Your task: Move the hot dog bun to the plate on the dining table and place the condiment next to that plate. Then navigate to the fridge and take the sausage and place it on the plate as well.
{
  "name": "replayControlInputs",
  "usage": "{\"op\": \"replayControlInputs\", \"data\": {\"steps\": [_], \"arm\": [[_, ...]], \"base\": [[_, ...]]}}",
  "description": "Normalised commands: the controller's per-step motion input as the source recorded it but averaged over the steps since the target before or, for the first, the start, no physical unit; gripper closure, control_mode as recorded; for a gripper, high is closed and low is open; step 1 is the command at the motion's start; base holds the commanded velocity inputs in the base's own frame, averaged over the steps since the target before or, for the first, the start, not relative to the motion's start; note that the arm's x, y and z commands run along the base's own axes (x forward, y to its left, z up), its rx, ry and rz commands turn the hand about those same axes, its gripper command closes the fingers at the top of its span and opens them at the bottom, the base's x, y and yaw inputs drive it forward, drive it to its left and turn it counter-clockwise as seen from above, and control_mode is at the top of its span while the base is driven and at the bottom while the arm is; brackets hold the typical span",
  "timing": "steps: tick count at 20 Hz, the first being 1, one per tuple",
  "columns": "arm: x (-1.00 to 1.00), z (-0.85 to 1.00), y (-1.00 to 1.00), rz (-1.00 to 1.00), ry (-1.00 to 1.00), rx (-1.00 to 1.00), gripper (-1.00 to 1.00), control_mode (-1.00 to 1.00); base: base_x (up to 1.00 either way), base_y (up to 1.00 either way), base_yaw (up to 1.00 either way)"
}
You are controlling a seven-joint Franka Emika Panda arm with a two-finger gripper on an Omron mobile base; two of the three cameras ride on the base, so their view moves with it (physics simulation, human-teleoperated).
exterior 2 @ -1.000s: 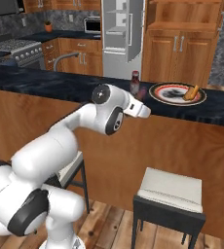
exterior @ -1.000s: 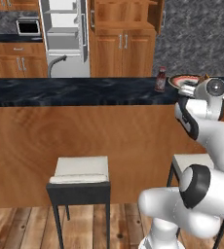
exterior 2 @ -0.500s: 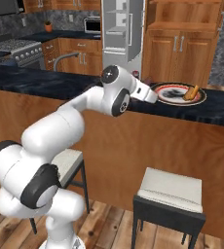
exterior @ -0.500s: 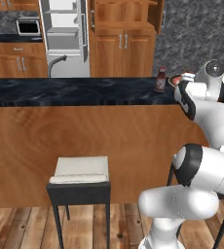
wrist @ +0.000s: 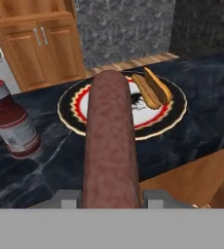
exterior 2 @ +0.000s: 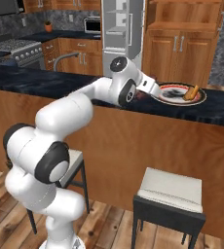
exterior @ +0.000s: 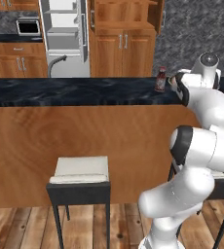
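Room: your kitchen, black marbled worktop (wrist: 201, 121) with wood sides.
Claw: your claw (wrist: 111, 197) is closed on the sausage (wrist: 109, 141), held over the worktop's near edge.
Plate: the plate (wrist: 175, 116) lies just beyond the sausage tip.
Bun: the hot dog bun (wrist: 152, 88) rests on the plate.
Condiment: the condiment (wrist: 9, 119) stands beside the plate.
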Motion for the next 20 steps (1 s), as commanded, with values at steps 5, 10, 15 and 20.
{"op": "replayControlInputs", "data": {"steps": [5, 10, 15, 20], "arm": [[0.74, -0.35, -0.23, 0.00, 0.01, 0.00, 1.00, -1.00], [0.57, -0.12, -0.30, 0.00, 0.00, 0.00, 1.00, -1.00], [0.55, 0.00, -0.37, 0.00, 0.03, 0.00, 1.00, -1.00], [0.21, -0.06, -0.15, 0.00, 0.03, 0.00, 1.00, -1.00]], "base": [[0.00, 0.00, 0.00], [0.00, 0.00, 0.00], [0.00, 0.00, 0.00], [0.00, 0.00, 0.00]]}}
